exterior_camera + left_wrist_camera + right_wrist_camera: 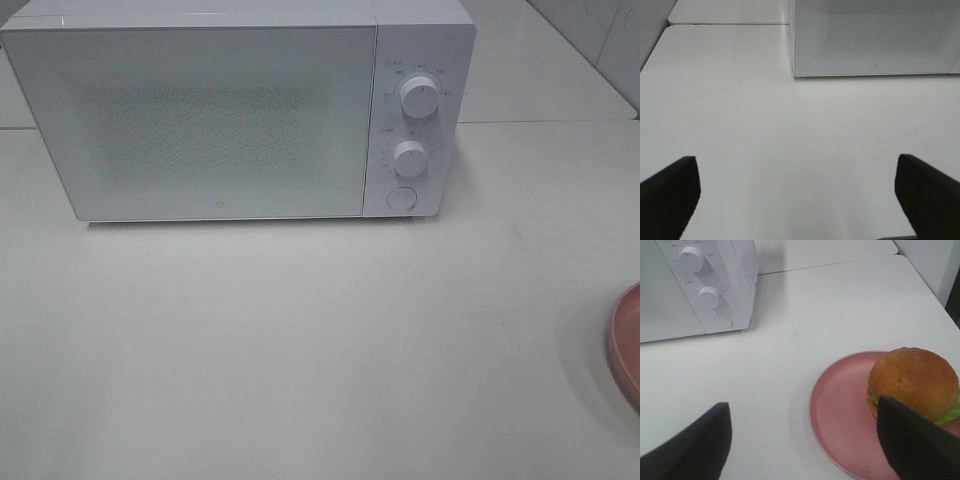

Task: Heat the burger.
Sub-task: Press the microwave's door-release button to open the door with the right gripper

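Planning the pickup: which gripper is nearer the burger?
Right. The right gripper hangs open close by the burger on the pink plate; the left gripper faces the microwave, with no burger in its view.

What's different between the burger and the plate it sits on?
The burger is golden brown on top; the plate is plain pink. The burger is tall and domed; the plate is flat with a low rim. The plate is wider than the burger, which covers only part of it. Both are round.
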